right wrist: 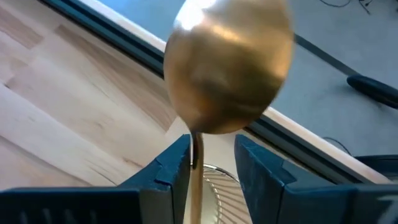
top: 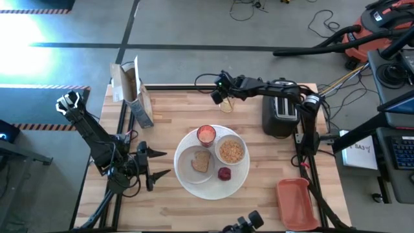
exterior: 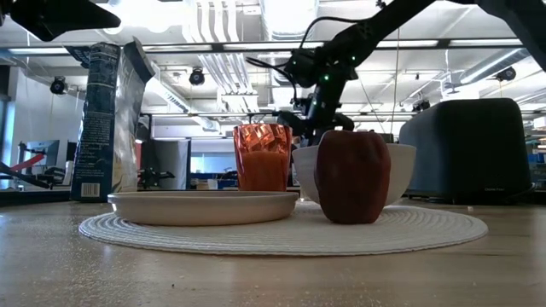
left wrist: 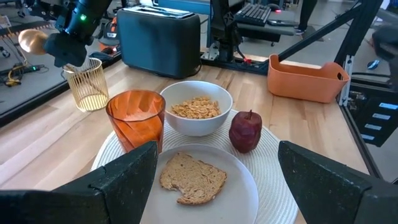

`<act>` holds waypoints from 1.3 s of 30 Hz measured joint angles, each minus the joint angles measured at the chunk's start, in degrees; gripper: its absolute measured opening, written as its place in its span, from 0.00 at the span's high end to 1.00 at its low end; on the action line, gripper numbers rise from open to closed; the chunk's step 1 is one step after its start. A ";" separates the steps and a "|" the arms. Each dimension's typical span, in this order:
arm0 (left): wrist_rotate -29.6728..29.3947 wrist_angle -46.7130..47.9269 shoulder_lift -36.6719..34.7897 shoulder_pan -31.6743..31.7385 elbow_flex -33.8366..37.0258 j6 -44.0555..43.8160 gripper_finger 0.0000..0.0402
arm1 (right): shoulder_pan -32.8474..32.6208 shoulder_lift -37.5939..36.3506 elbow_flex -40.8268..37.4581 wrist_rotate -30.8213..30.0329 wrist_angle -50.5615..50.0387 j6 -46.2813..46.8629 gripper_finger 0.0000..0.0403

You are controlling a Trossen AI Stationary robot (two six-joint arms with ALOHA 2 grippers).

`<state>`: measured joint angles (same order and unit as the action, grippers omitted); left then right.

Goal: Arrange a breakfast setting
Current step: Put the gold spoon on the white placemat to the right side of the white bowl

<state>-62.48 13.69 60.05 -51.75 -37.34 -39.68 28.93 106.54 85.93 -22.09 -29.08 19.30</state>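
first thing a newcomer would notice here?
Probably the right gripper at the table's far edge, partly open around the gold spoon above a wire holder. Next, the white plate mid-table with toast, cereal bowl, pink-red cup and dark-red fruit.

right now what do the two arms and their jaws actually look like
Both arms are dark, near-black jointed links. The left arm carries a black cable bundle near its base and ends in the left gripper, two pointed black prongs. The right arm has cabling along it and a small green light near the wrist; the right gripper shows blocky dark blue-grey jaws.
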 joint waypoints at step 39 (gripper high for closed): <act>3.45 -2.35 0.63 4.71 -3.19 6.55 0.21 | -3.76 -12.27 0.98 5.55 -2.03 -2.42 0.98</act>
<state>-59.03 11.34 60.68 -47.03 -40.53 -33.12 25.17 94.27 86.91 -16.55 -31.11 16.88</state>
